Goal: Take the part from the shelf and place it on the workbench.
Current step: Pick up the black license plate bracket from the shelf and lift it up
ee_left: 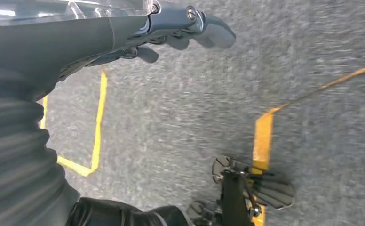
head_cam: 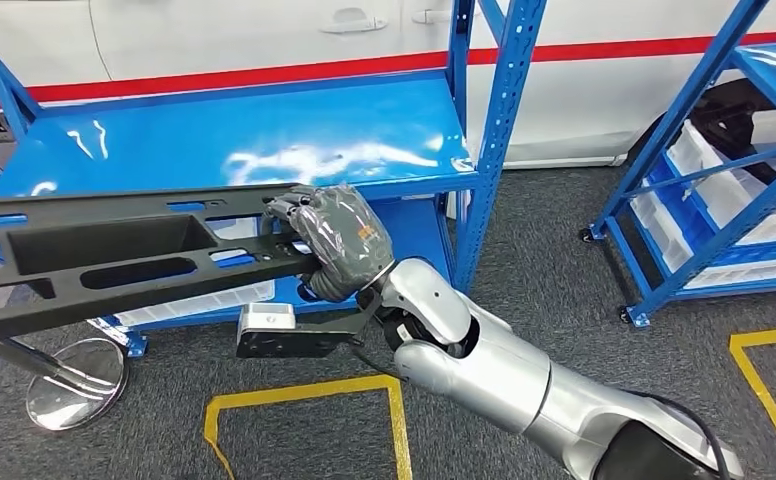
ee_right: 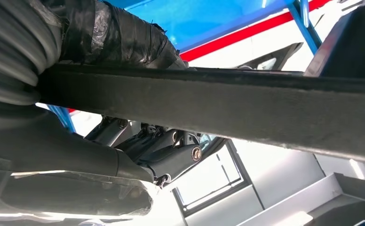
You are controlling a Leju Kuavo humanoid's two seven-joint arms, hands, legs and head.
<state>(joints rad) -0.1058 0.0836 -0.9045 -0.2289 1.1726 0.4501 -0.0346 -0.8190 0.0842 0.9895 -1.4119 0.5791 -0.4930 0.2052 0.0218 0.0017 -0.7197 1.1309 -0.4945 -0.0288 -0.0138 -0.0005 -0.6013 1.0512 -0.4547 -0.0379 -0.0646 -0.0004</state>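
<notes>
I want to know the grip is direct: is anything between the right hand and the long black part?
Nothing: in the head view the right hand grips the long black slotted plastic part directly; the right wrist view shows its fingers wrapped under the bar.

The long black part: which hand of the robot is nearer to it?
Right. The right hand grips the black part at its end; the left hand hangs above the floor, holding nothing.

Right hand (head_cam: 329, 240) clenched, fingers (head_cam: 286, 207) wrapped round a load, left hand (ee_left: 138, 35) hanging, fingers open and extended
</notes>
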